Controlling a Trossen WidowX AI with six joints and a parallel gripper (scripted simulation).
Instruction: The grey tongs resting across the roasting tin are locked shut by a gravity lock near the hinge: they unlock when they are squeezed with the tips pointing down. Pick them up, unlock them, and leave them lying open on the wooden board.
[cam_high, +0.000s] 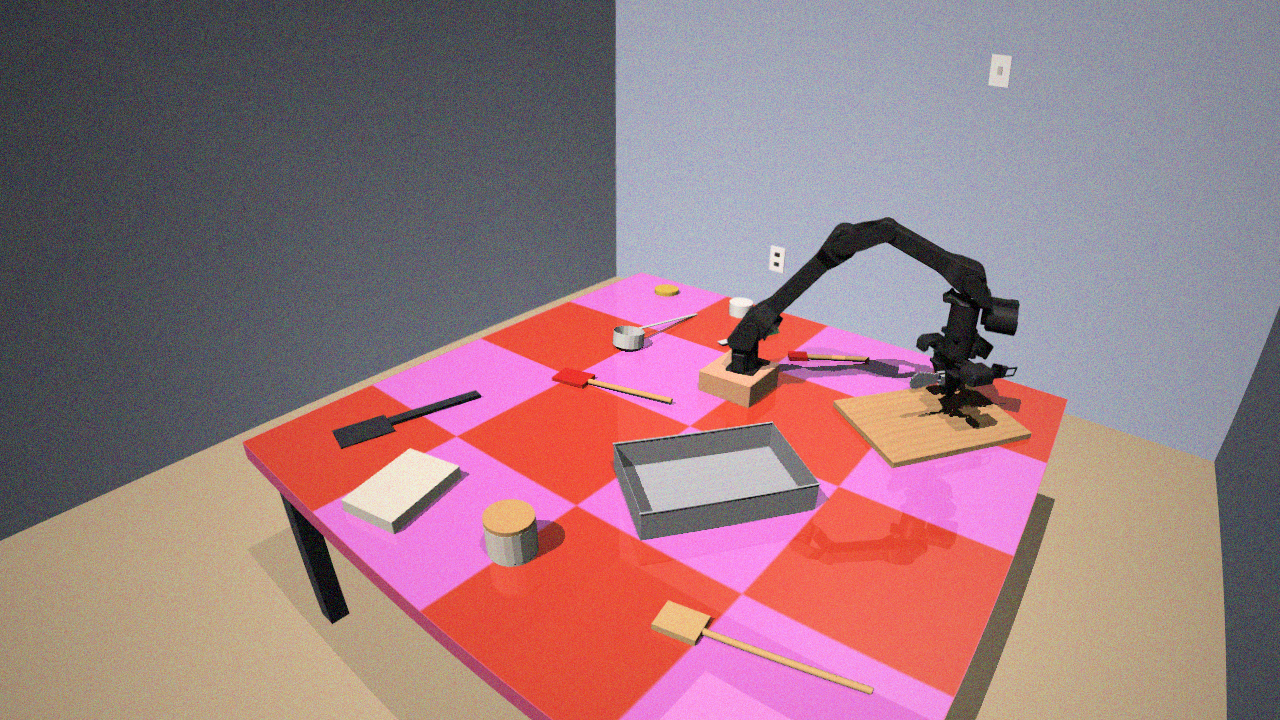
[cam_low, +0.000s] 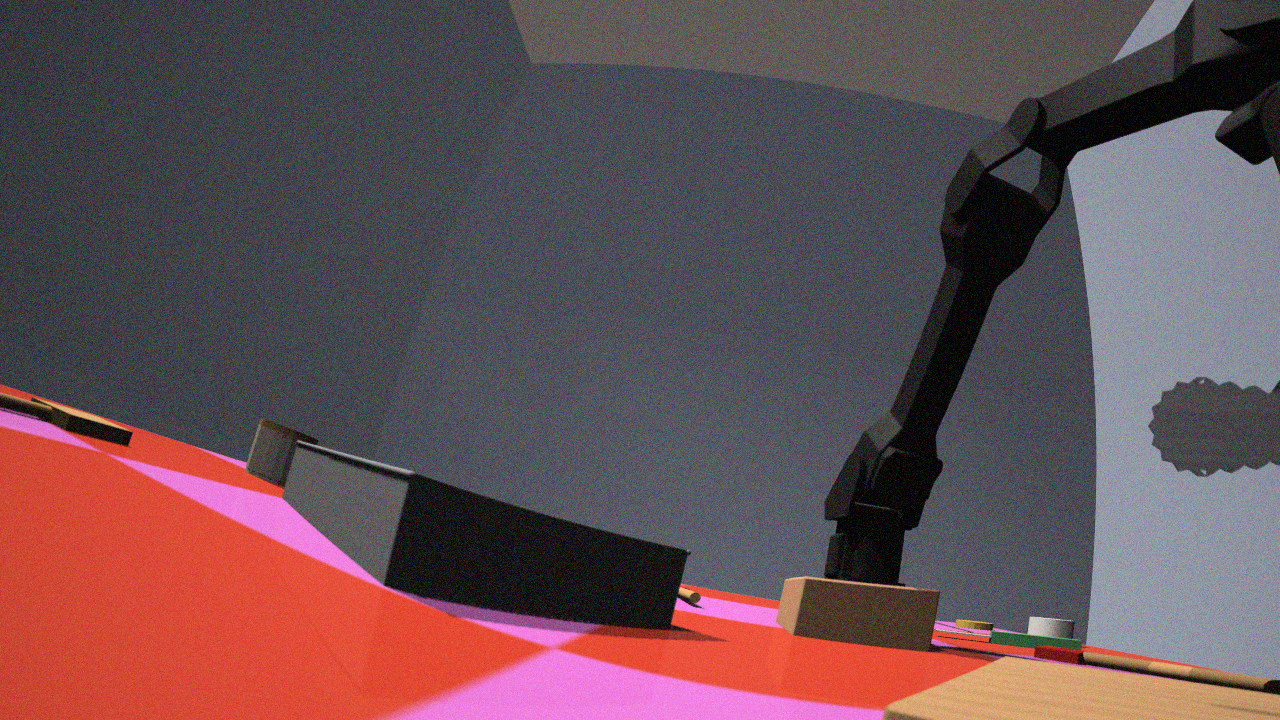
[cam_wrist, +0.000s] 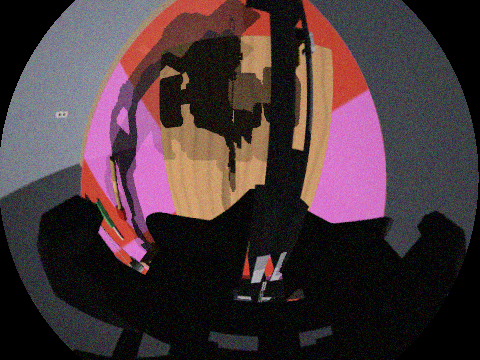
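Note:
My gripper (cam_high: 954, 386) is shut on the grey tongs (cam_high: 925, 380) (cam_low: 1208, 426) (cam_wrist: 285, 125) and holds them above the wooden board (cam_high: 881, 425) (cam_low: 1056, 694) (cam_wrist: 195, 190). In the top view the tongs lie close to level, scalloped tips to the left and the pull ring to the right. In the exterior view only the scalloped tips show at the right edge; the fingers are out of that view. I cannot tell whether the tong arms are locked. The roasting tin (cam_high: 729, 519) (cam_low: 537, 555) holds nothing that I can see.
A red-headed spatula (cam_high: 798, 356) lies behind the board, near the arm's base block (cam_high: 738, 383) (cam_low: 859, 613). Another red spatula (cam_high: 572, 377), a saucepan (cam_high: 628, 338), a black spatula (cam_high: 362, 431), a cream block (cam_high: 402, 488), a lidded jar (cam_high: 510, 534) and a wooden spatula (cam_high: 682, 622) lie farther away.

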